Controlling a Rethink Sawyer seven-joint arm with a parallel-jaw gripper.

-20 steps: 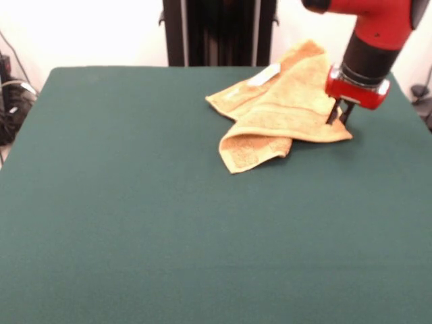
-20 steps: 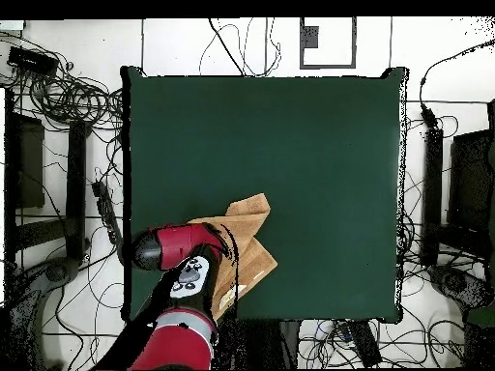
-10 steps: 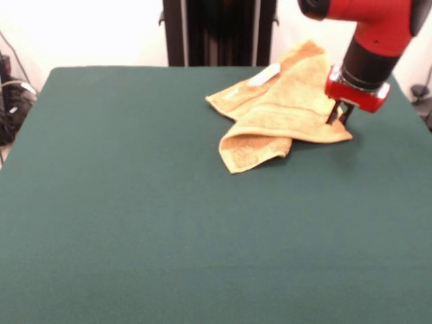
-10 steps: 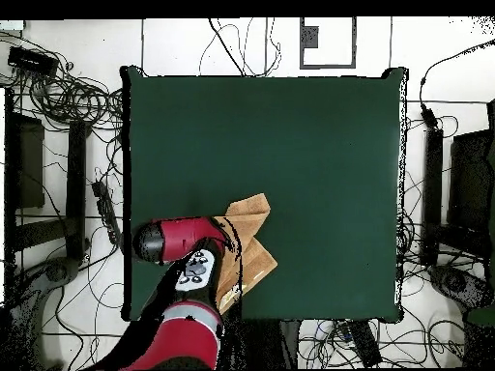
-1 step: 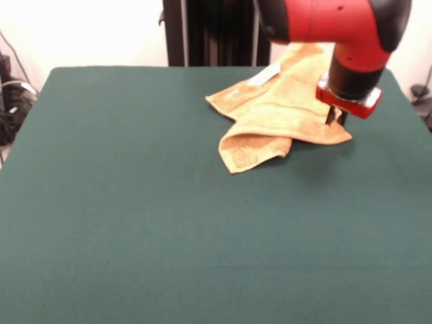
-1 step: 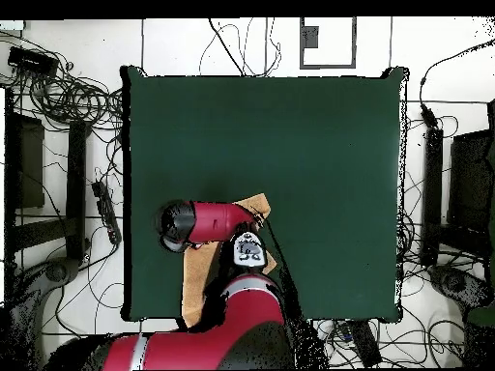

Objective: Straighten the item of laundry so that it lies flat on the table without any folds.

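Note:
The item of laundry (image 5: 277, 108) is an orange-tan towel lying crumpled at the far right of the green table (image 5: 135, 216). One corner is folded under at the front, and a white tag shows near its back edge. My gripper (image 5: 335, 119) points down at the towel's right corner, closed on the cloth, and its fingers show below the red wrist flange. From overhead the red arm covers most of the towel (image 6: 254, 203), and the gripper is hidden under it.
In the overhead view, cables and dark equipment surround the table (image 6: 319, 155) on the floor. A black pedestal column (image 5: 219, 30) stands behind the table's far edge, close to the towel.
The arm has swung round, so its red link now crosses above the towel's back part. The gripper has turned slightly at the right corner. The towel has not moved.

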